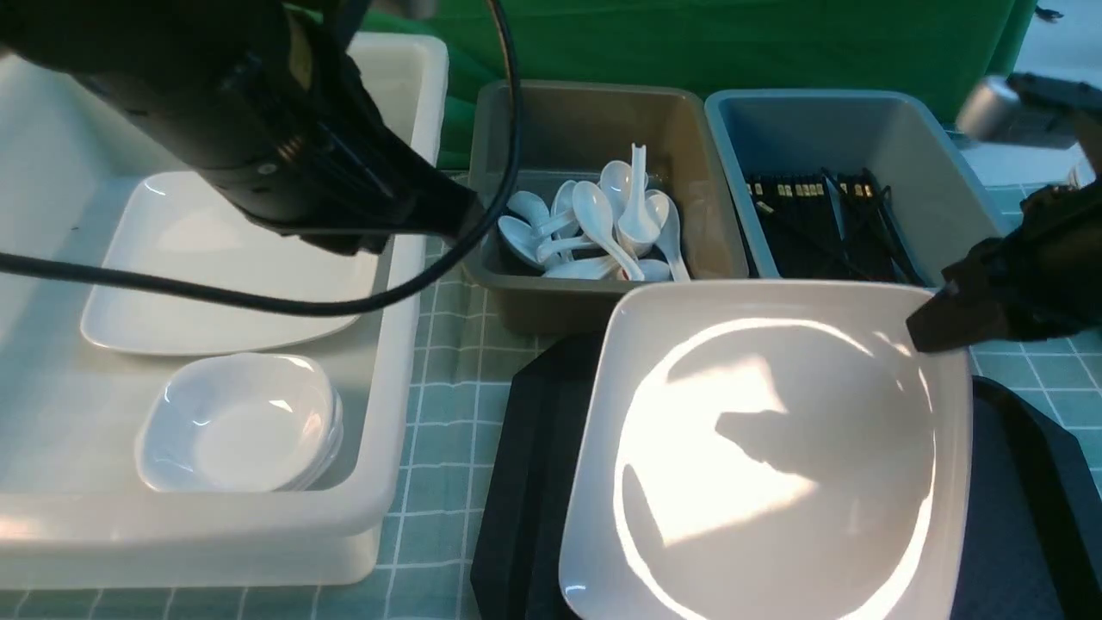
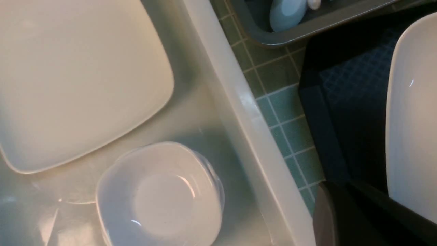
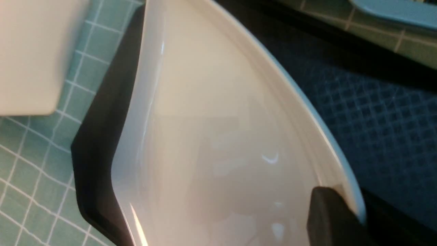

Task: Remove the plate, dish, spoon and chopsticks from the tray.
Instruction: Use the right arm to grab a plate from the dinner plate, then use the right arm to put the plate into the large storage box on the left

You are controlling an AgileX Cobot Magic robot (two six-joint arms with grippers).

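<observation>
The plate lies nearest, over the tray and hiding most of it. My right gripper pinches its far right corner, jaws narrow on the rim. To the left, stacked dishes sit in a white tub, with my left gripper closed above it. Beyond stand a grey tub of spoons and a blue tub of chopsticks.

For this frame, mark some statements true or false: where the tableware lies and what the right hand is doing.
1. White spoons lie in the grey tub. True.
2. The chopsticks lie on the tray. False: they are in the blue tub.
3. The right hand grips the plate at its rim. True.
4. The white tub is empty. False: it holds a second plate and stacked small dishes.
</observation>
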